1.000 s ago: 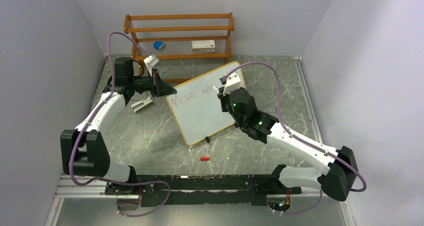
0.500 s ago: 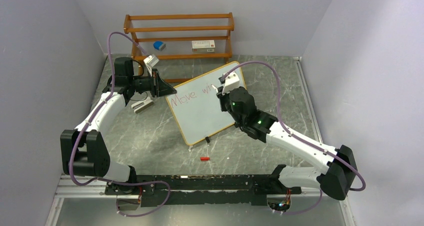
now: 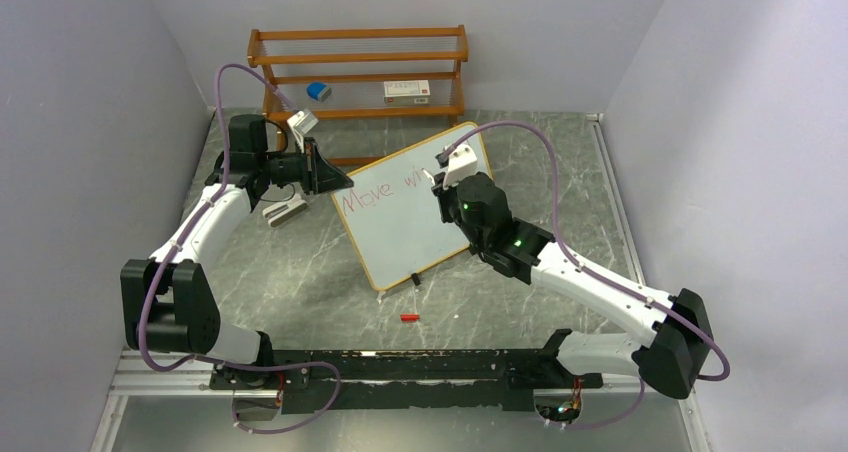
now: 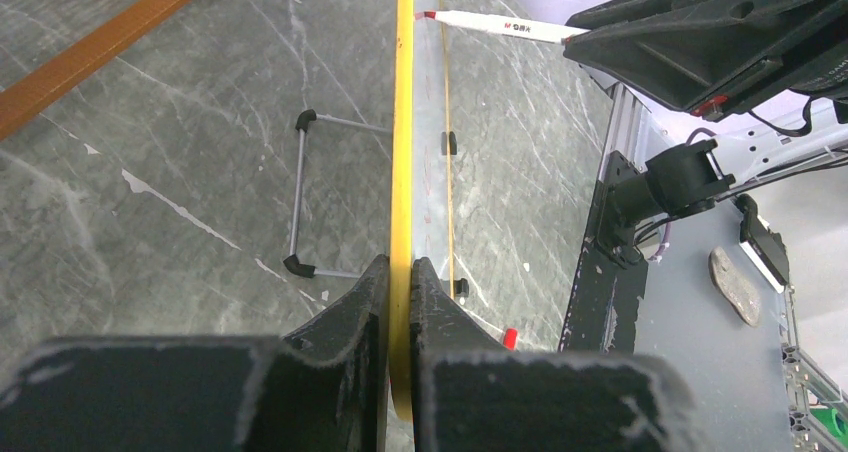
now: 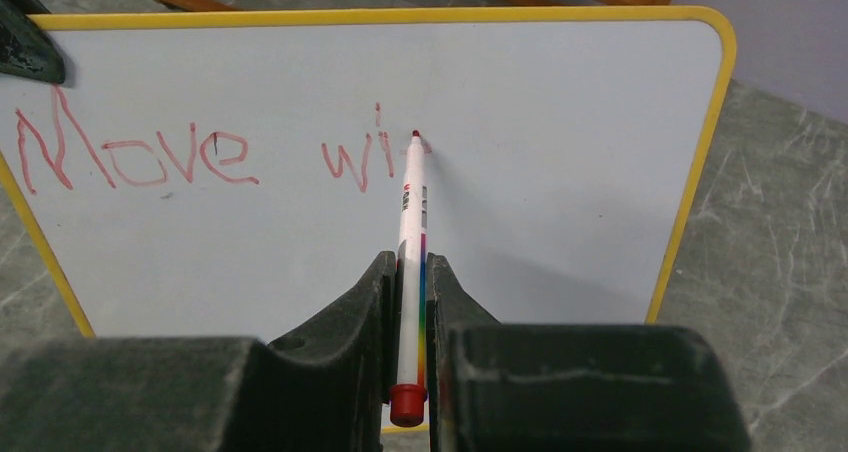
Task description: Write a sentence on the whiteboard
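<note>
The whiteboard (image 3: pixel 402 230), white with rounded corners and a thin yellow frame, stands propped on the bench (image 3: pixel 300 272) just before the wooden rack (image 3: pixel 358 67), askew to it; red "Move wi" crosses its top.

Grey marble-look table (image 3: pixel 300 272), walls on 3 sides. At the back, a brown slatted wooden rack (image 3: pixel 358 57) stands on it w/ a small blue thing (image 3: pixel 318 91) and a flat white box (image 3: pixel 407 90) on its lower shelf. Mid-table the whiteboard (image 3: pixel 400 232) stands propped up, turned at an angle, on little black feet (image 3: pixel 414 279), w/ a thin wire stand (image 4: pixel 298 197) behind it. A small red bit, prob. a cap (image 3: pixel 408 317), lies in front of the board, apart from it. A small grey-white object (image 3: pixel 283 212) lies to the board's left; can't tell what it is.
</note>
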Controlling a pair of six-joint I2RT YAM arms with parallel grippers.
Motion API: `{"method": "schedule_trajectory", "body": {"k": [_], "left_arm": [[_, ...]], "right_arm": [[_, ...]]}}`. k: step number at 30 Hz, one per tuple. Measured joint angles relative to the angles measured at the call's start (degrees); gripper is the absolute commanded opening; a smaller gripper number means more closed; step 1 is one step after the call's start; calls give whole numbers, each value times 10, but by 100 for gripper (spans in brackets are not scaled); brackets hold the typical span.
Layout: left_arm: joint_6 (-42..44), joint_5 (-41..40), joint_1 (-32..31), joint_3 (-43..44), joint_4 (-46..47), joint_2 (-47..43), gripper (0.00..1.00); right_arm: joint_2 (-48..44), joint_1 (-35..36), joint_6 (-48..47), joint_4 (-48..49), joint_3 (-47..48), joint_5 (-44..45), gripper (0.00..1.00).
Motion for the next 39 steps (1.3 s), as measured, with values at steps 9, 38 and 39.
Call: {"method": "schedule_trajectory", "body": {"k": [9,38,39], "left_arm": [[0,0,0,0,0,0,5],[0,2,0,0,0,0,5],[0,2,0,0,0,0,5]], "right_arm": [[-6,0,9,-26,0,-4,0],[-19,0,6,-42,-1,9,0],[-20,0,4,-42,-1,9,0]]}}
